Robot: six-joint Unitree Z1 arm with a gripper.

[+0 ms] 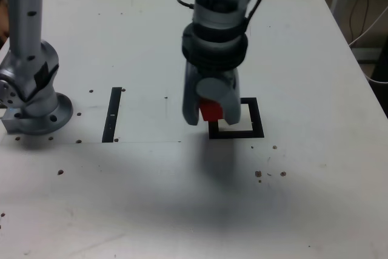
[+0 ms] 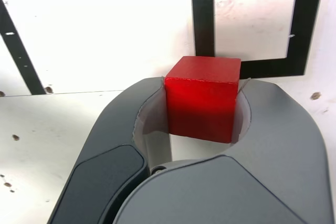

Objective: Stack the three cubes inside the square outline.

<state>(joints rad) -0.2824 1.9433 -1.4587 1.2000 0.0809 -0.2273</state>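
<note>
The hand [image 1: 210, 108] pinches the red cube [image 2: 202, 98] between its two grey jaws, pointing down at the table [image 1: 315, 198]. In the exterior view the cube hangs at the near-left corner of the square outline [image 1: 255, 127] — a black tape frame with a white centre, nothing inside it. Further toward the exterior view's left lies a straight black tape strip [image 1: 112, 114], and beyond it the arm's base [image 1: 33, 112].

Your square outline [image 1: 253, 127] lies bare with open table [image 1: 315, 59] on all sides; only the arm's base [image 1: 33, 110] stands well apart.
</note>
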